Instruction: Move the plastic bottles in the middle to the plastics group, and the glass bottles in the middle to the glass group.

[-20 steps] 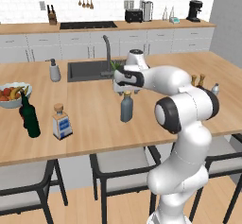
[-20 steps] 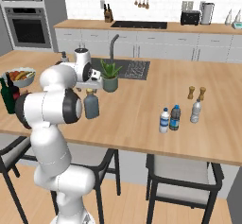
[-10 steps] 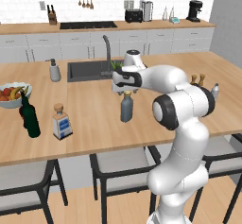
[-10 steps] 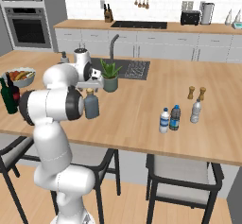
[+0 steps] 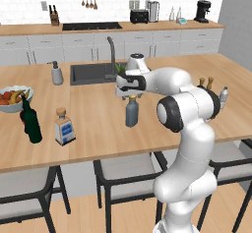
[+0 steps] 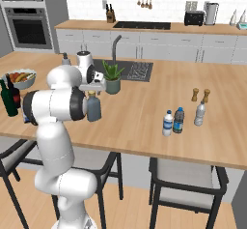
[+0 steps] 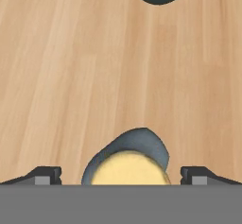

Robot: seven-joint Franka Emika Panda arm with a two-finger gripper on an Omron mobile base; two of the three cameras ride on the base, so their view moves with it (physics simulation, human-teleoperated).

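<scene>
The two-finger gripper (image 7: 121,175) hangs straight above the tall grey-blue glass bottle with a tan cap (image 5: 131,111), its jaws spread wide and gripping nothing; in the hand view the 2 dark fingertips (image 7: 45,175) stand apart on either side of the bottle's tan cap, which sits centred in the gap between them, not touching either. From the left base view the gripper (image 5: 129,92) sits just over the cap, and the bottle stands upright on the light wooden island counter (image 5: 98,124) directly beneath the jaws. Well apart from the jaws, toward the counter's far left side, the square clear glass bottle with a blue-white label and tan stopper (image 5: 64,127) stands upright just beside the tall dark green wine bottle (image 5: 30,120). On the opposite side of the jaws, seen from the right base view, the small white plastic bottle with a blue label band (image 6: 167,123) stands just beside the slim dark grey bottle with a blue cap (image 6: 178,121), with the pale clear bottle with a white cap (image 6: 199,113) near them. The grey-blue bottle (image 6: 93,108) stands alone below the gripper (image 6: 91,89).
</scene>
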